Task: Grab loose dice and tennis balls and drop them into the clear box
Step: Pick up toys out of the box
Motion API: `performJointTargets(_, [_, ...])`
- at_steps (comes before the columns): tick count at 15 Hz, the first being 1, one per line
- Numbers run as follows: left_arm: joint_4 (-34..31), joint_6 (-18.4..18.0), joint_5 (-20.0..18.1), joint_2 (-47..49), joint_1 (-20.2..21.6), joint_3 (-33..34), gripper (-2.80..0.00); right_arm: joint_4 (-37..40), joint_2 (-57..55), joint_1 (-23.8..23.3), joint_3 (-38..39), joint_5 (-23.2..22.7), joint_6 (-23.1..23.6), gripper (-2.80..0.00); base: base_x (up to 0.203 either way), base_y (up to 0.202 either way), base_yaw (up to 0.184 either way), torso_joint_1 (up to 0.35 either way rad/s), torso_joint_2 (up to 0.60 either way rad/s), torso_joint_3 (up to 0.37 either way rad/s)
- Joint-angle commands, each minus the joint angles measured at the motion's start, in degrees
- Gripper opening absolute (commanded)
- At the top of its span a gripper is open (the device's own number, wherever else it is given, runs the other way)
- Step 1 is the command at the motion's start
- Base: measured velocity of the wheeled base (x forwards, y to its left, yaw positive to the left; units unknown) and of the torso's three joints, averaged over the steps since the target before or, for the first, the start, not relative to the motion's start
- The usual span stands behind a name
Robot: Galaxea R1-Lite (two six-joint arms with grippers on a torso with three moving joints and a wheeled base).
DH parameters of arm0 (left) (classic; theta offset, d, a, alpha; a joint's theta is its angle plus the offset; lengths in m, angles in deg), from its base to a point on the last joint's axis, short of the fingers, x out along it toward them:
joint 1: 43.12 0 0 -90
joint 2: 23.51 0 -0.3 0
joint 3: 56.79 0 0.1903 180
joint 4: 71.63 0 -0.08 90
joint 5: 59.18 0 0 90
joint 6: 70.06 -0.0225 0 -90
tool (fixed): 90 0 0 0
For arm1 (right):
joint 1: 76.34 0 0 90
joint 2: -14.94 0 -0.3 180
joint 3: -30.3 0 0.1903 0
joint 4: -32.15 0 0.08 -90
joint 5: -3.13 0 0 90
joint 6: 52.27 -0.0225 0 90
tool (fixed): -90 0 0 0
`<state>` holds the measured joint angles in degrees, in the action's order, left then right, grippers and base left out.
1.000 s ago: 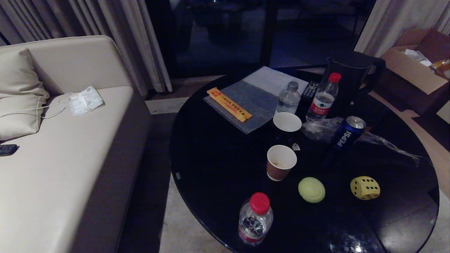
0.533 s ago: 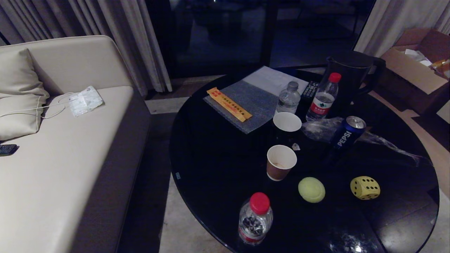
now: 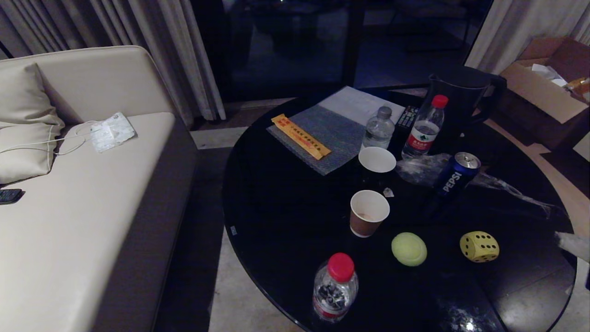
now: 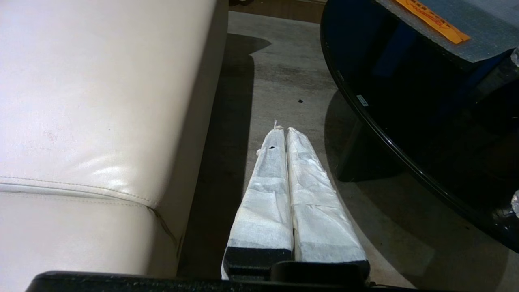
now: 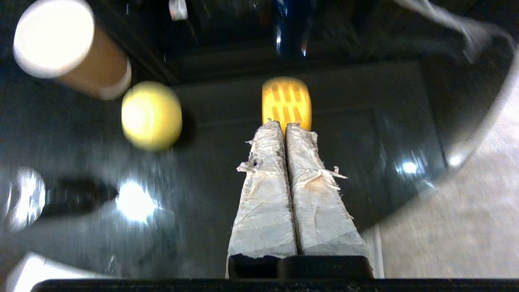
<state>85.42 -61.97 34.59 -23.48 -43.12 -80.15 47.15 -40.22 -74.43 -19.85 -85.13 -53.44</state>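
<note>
Entering at the table's right edge: the right claw [image 3: 571, 243], closed.

Both tools – long tapered fingers [image 4: 279, 194] w/ white wrap, black base; right tool [image 5: 286, 125] wrap frayed, stained.

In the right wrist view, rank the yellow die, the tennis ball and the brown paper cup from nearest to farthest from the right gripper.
From the right gripper, fingers together:
1. Yellow die, straight ahead, just past the fingertips.
2. Tennis ball, off to one side on the black table.
3. Brown paper cup, beyond the ball on that same side.
</note>
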Motion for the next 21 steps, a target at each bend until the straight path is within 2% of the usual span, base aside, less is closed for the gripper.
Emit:
performJointTargets(1, [0.02,0.08,0.09,0.06,0.00,0.00,-2.80,-3.75,-16.37,0.73,-3.67,0.16,-0.18,-2.80,0.000,0.000,0.000,0.000,0.00,0.000])
performJointTargets(4, [0.02,0.03,0.03,0.05,0.00,0.00,-2.80,-4.38,-22.53,0.90,-5.09,0.11,-0.32,-2.80,0.000,0.000,0.000,0.000,0.00,0.000])
performJointTargets(5, [0.02,0.08,0.02,-0.02,0.00,0.00,-2.80,-3.35,-23.61,0.84,-5.22,0.27,-0.25,0.00,0.000,0.000,0.000,0.000,0.00,0.000])
performJointTargets(8, [0.02,0.08,0.01,0.06,0.00,0.00,-2.80,-0.26,-27.49,-0.39,-5.43,0.71,0.09,0.00,0.000,0.000,0.000,0.000,0.00,0.000])
performJointTargets(14, [0.02,0.08,0.02,-0.02,0.00,0.00,-2.80,-0.39,-33.47,-1.60,-9.10,0.99,0.02,0.00,0.000,0.000,0.000,0.000,0.00,0.000])
performJointTargets(21, [0.02,0.08,0.08,-0.01,0.00,0.00,-2.80,0.03,-40.61,-1.74,-13.00,3.72,-0.03,0.00,0.000,0.000,0.000,0.000,0.00,0.000])
